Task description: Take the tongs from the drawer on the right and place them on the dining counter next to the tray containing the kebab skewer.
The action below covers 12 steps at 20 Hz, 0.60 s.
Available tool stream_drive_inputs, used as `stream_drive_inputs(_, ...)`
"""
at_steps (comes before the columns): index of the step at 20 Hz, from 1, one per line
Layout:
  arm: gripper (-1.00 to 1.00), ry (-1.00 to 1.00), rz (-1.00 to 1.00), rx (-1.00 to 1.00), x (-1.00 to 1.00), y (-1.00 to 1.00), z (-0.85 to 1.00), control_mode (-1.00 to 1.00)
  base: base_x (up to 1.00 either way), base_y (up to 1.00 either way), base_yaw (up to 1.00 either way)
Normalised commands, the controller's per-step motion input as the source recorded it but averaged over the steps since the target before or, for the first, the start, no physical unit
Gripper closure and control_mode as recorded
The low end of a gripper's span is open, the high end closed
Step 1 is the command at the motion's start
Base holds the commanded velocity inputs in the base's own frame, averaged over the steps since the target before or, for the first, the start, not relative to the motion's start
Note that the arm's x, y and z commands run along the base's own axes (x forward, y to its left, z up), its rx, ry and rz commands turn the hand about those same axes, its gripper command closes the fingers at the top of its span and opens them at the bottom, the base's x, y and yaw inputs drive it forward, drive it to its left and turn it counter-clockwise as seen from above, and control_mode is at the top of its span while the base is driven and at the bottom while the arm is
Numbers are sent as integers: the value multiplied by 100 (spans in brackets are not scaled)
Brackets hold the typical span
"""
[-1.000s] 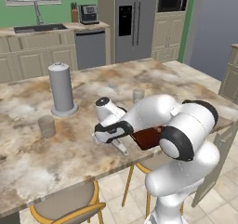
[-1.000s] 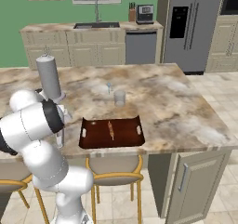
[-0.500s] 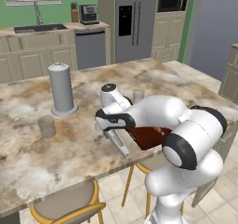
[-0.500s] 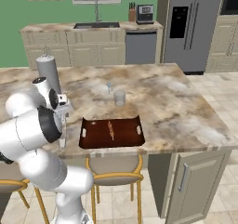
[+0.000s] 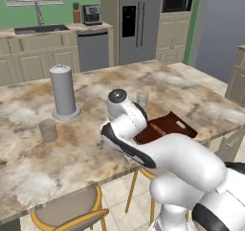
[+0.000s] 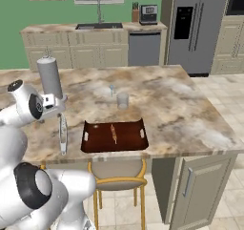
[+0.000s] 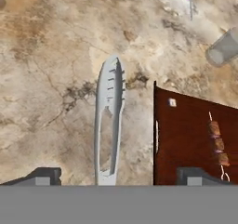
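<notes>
The grey tongs (image 7: 109, 125) lie flat on the marbled dining counter (image 7: 51, 83), just left of the dark brown tray (image 7: 186, 135) that holds the kebab skewer (image 7: 217, 141). My gripper (image 7: 120, 175) hangs open above the tongs' handle end, one finger tip on each side and nothing between them. From the right base view the tongs (image 6: 62, 134) rest beside the tray (image 6: 97, 134), near the counter's front edge, with the skewer (image 6: 113, 132) in the tray. The drawer is out of view.
A tall grey cylinder (image 6: 49, 76) stands on the counter (image 6: 181, 105) behind the hand. A small grey cup (image 6: 123, 100) sits behind the tray and another cup (image 5: 48, 129) to the far left. Yellow-framed stools (image 6: 116, 181) stand below the front edge.
The gripper went from shut to wide open, letting the tongs go onto the counter. The hand has lifted away from them.
</notes>
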Motion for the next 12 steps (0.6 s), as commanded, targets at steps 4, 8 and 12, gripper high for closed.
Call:
stream_drive_inputs(4, -100, -55, 0, 0, -100, -89, 25, -100, 0, 0, 0)
stream_drive_inputs(8, -100, -44, 0, 5, -100, -100, 42, -100, 0, 0, 0)
stream_drive_inputs(12, -100, -23, 0, 27, -93, -100, 71, -100, 0, 0, 0)
